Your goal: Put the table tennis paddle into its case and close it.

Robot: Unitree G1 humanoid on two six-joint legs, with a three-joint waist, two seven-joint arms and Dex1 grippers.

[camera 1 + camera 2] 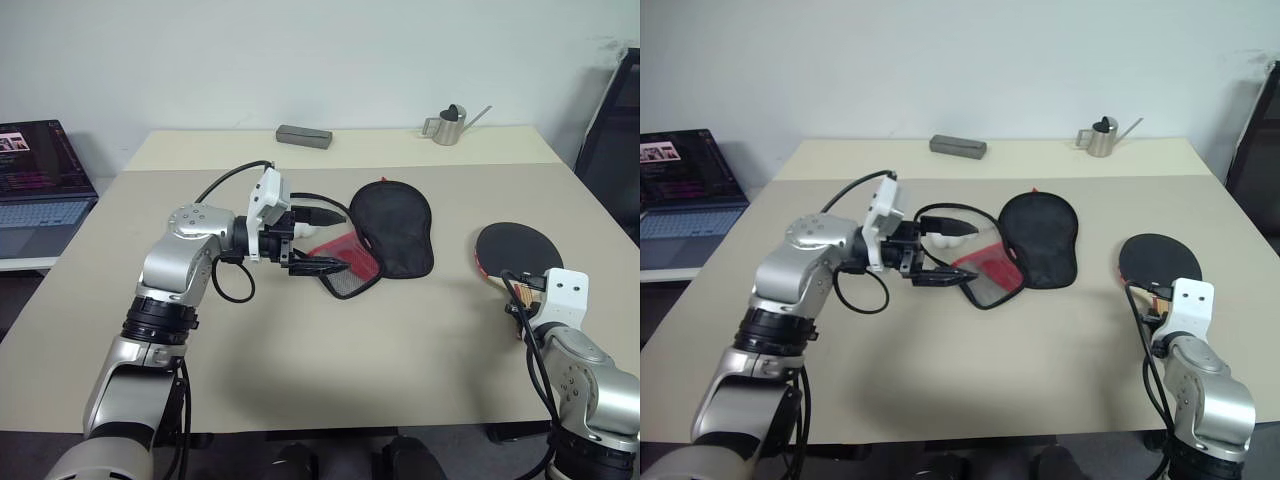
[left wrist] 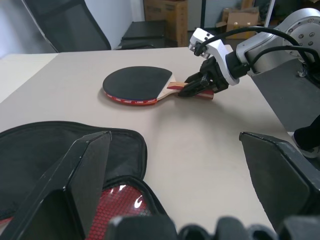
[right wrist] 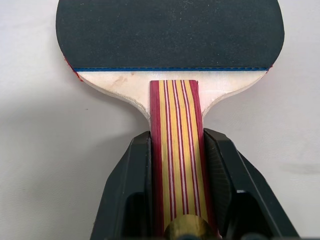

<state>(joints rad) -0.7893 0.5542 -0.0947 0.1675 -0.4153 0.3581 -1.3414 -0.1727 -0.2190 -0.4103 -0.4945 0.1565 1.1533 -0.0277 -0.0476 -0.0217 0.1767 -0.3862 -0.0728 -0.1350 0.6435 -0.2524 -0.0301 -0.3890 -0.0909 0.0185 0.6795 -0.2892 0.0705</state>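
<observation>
The table tennis paddle (image 1: 518,245) lies flat on the table's right side, black face up. My right gripper (image 1: 520,290) is shut on its striped wood-and-red handle (image 3: 175,130), one finger on each side. The black case (image 1: 395,225) lies at the table's middle, with its red mesh handle part (image 1: 345,262) pointing toward my left arm. My left gripper (image 1: 335,240) stands open and turned sideways right at that mesh end. Its lower finger is over the mesh; I cannot tell whether it touches. From the left wrist view, the case (image 2: 60,145) lies beneath the wide-spread fingers.
At the table's (image 1: 330,360) far edge lie a grey block (image 1: 304,136) and a small metal watering can (image 1: 450,125). A laptop (image 1: 40,190) sits on a lower surface to the left. A black chair (image 1: 615,130) stands past the right edge.
</observation>
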